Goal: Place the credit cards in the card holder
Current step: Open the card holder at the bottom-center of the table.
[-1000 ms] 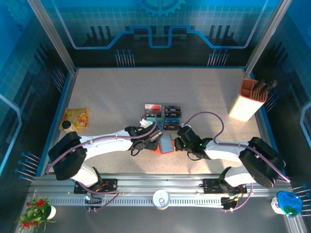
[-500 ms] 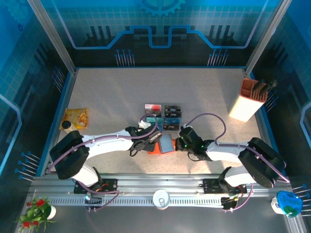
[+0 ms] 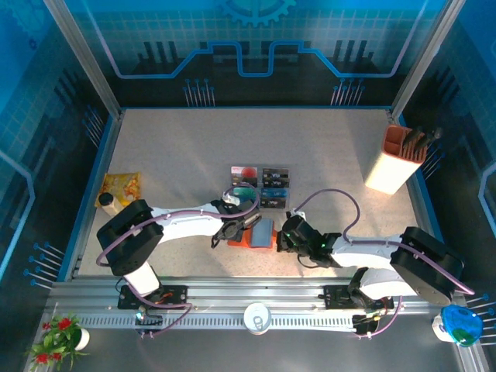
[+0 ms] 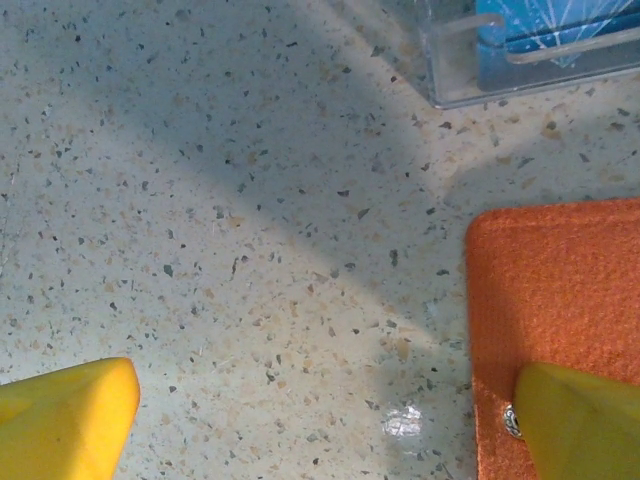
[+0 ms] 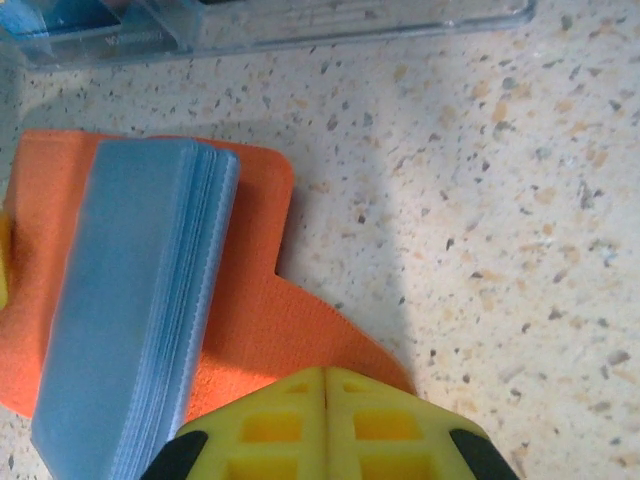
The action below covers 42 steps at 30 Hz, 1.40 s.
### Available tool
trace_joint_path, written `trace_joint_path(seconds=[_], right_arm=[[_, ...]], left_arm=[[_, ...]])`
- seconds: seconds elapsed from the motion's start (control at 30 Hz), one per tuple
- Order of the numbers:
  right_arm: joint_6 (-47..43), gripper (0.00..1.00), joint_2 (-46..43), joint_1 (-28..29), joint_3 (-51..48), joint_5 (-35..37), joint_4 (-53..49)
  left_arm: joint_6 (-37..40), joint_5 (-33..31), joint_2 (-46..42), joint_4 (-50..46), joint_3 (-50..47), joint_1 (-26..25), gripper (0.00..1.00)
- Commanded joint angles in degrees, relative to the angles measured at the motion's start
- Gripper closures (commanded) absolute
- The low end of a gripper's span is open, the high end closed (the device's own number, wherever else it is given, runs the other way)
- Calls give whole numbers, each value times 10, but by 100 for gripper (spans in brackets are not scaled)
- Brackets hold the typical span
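Seeing fuzzy orange felt wallet, ribbed grey-blue pocket at 10 o'clock of our clenched right claw; left claw released wide.

Place: a robot lab cell, set up as a staged test bench.
Table: speckled top with a blue rim, fenced in rather than furnished.
Arms: left arm and right arm, white, bolted at the table's near edge.
Rail: slotted aluminium along the table's near edge, carrying both bases.
Posts: aluminium, rising from the table's far corners.
Walls: blue printed panels round the table, with grid, circuit lines and a gear behind its far edge.
Cables: purple, looped along each arm over the table.
Props: pen box at the table's right edge, snack bag at its left edge, cards at its middle, plant off its near left corner.
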Motion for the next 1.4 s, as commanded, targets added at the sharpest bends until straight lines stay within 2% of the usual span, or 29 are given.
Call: trace_joint_path(seconds=[0.0,0.3,0.53,0.8,1.03,1.37], right_arm=[[25,95,-6,15,-9,10,-34],[18,93,-32,17,1,10,-54],[12,93,-45,17,4,14,-64],[8,93,-34,14,5,13,-52],[6,93,-29,4,3,7,-43],[7,93,-22,-28,-8,-22,-13]], left_arm=[[11,14,-28,-23,11,3,2],[0,85,-124,-7,39,3,2],[-25,192,-192,61,69,3,2],[-89,339,-158,182,63,3,2],[-112,344,-123,225,21,9,2],[-103,352,-127,254,-69,50,2]])
